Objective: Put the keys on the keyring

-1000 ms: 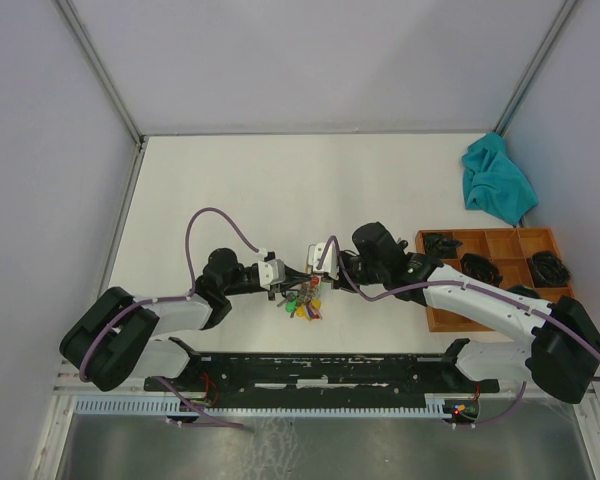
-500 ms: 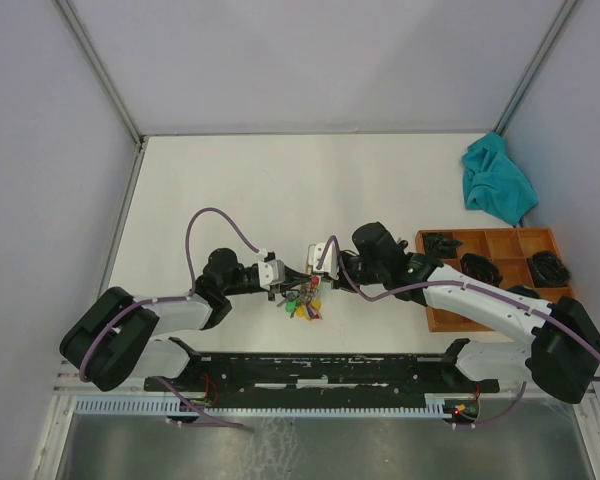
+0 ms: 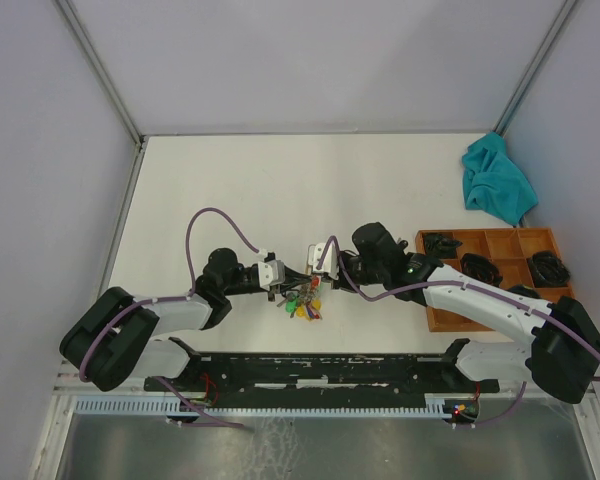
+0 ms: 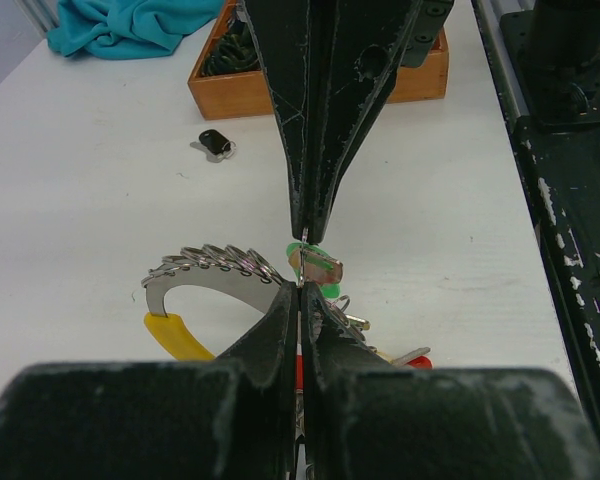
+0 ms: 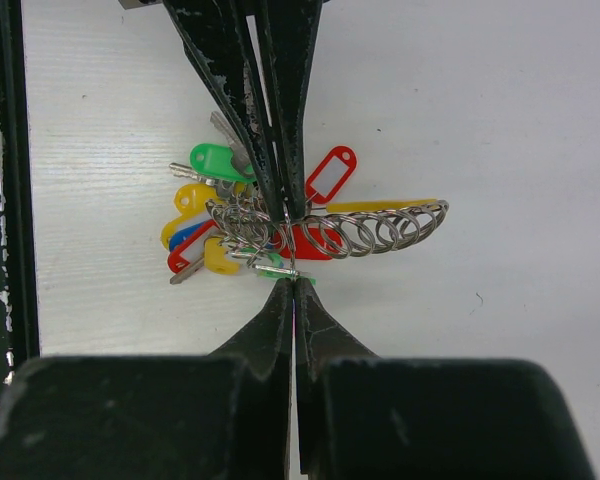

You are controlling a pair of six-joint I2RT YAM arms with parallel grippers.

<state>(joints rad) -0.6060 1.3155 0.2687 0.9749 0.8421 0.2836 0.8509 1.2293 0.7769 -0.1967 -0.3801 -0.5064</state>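
at frame centre your left claw (image 4: 299, 292) pinches the keyring (image 4: 225, 262) by its wire, and your right claw (image 5: 293, 285) looks shut on the green key (image 4: 296, 250). hold the ring firm and thread slowly; the black key (image 4: 215, 143) lies beside the tray on the table (image 4: 100, 200).

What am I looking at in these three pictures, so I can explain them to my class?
It is a robot: a left arm and a right arm bolted at the near edge of a table, each ending in a two-finger gripper. The wide picture comes from a fixed camera overhead. The other two come from a camera on each wrist, looking along its own fingers. On the table lie a teal cloth, a wooden tray of dark items, and a black key. Both grippers are shut and meet tip to tip. The left gripper seems to pinch the keyring, which is hung with coloured tags. The right gripper seems to pinch a green key beside it.
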